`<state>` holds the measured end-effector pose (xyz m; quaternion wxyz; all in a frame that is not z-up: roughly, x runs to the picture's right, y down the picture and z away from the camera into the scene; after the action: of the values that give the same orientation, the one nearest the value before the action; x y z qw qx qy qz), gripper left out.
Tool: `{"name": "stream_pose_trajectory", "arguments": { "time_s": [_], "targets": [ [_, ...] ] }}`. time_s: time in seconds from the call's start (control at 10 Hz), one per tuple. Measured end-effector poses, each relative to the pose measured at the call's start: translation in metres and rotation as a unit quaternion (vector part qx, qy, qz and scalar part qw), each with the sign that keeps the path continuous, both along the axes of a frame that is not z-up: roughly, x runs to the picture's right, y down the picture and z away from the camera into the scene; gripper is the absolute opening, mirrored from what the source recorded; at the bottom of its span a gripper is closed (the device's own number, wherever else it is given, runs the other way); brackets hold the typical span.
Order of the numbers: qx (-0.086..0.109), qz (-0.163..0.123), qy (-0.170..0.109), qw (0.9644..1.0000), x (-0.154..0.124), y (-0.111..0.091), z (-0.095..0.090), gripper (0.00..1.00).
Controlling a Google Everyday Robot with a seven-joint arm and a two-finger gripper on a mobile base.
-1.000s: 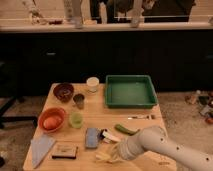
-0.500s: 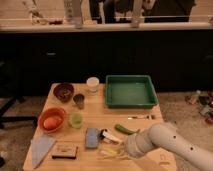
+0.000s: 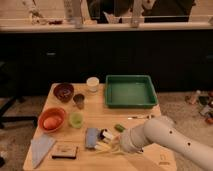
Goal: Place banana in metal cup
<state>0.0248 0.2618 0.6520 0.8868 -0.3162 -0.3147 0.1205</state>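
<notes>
You are looking at what seems a robot test room laid out like a kitchen. A small wooden counter (image 3: pixel 95 117) stands alone on a speckled floor (image 3: pixel 177 107), set with bowls (image 3: pixel 64 91), cups (image 3: pixel 92 83) and a green tray (image 3: pixel 131 105), spaced apart like a trial set. Behind it a long bank of dark cabinets (image 3: pixel 75 55) runs under a pale ledge (image 3: pixel 150 25) carrying stands and gear. Loose items (image 3: pixel 200 102) lie on the floor at the right. The gripper (image 3: pixel 114 144) sits low over the counter's front part, on a white arm (image 3: pixel 165 137).

One cam, high, looks down at table (image 3: pixel 150 114) from arm (image 3: pixel 167 134) side; pincer (image 3: pixel 115 145) at near edge.
</notes>
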Motion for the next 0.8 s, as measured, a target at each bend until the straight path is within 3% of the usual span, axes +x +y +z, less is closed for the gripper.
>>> {"name": "stream_pose_trajectory", "arguments": {
  "time_s": [0.1,0.8],
  "targets": [
    [0.003,-0.005,-0.009,0.9999,-0.0101,-0.0059,-0.004,0.0],
    [0.003,-0.006,-0.011,0.9999,-0.0104,-0.0053,-0.0036,0.0]
  ]
}}
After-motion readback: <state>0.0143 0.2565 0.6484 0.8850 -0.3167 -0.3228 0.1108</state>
